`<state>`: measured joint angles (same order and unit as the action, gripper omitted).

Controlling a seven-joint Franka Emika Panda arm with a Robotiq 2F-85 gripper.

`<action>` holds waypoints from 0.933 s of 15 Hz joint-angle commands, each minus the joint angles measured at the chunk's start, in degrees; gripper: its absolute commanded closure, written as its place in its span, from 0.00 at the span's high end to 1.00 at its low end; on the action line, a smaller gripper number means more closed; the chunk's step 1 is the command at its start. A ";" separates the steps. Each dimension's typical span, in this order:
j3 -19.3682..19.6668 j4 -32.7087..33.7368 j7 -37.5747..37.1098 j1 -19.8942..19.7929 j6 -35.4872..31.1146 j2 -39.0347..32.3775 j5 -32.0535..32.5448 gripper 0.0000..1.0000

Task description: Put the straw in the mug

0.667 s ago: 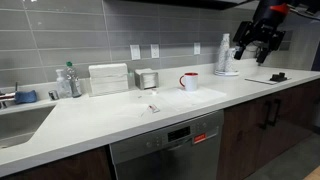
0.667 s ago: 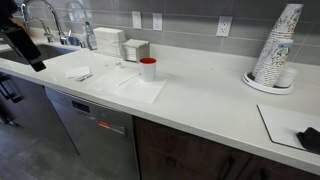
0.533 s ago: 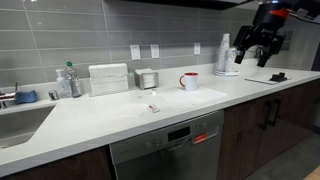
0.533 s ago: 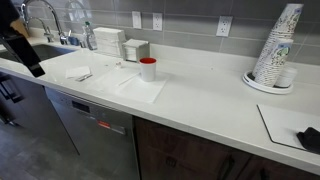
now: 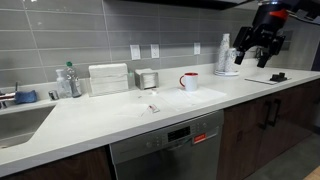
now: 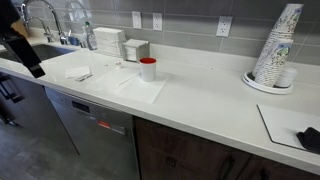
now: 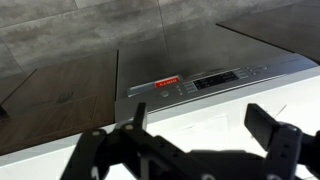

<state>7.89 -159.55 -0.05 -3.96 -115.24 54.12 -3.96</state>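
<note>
The small white mug with a red handle and red trim stands upright on the white counter in both exterior views (image 5: 189, 81) (image 6: 148, 69). A small pale thing that may be the straw (image 5: 153, 107) lies flat on the counter left of the mug (image 6: 80, 73); it is too small to be sure. My gripper (image 5: 256, 46) (image 6: 27, 52) hangs in the air well off the counter, far from both. In the wrist view the gripper (image 7: 200, 128) has its fingers wide apart and empty above the counter's front edge.
A white paper sheet (image 6: 141, 89) lies in front of the mug. A napkin dispenser (image 5: 108, 79), a square metallic canister (image 5: 147, 79), a bottle (image 5: 66, 82) and a sink (image 5: 20, 120) are to the left. Stacked cups on a plate (image 6: 274, 52) stand to the right. A dishwasher (image 7: 190, 84) sits below.
My gripper has shifted slightly in the air and stays open. Nothing on the counter has moved.
</note>
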 commanded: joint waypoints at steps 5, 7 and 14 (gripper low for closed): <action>-9.93 7.32 -12.18 -2.34 -10.88 -16.14 2.31 1.00; -13.29 9.85 -15.68 -3.22 -14.25 -22.48 4.74 1.00; -15.93 24.24 -22.95 -4.67 -14.58 -42.44 16.70 1.00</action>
<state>-8.20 -142.50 -20.60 -8.44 -129.50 20.71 9.16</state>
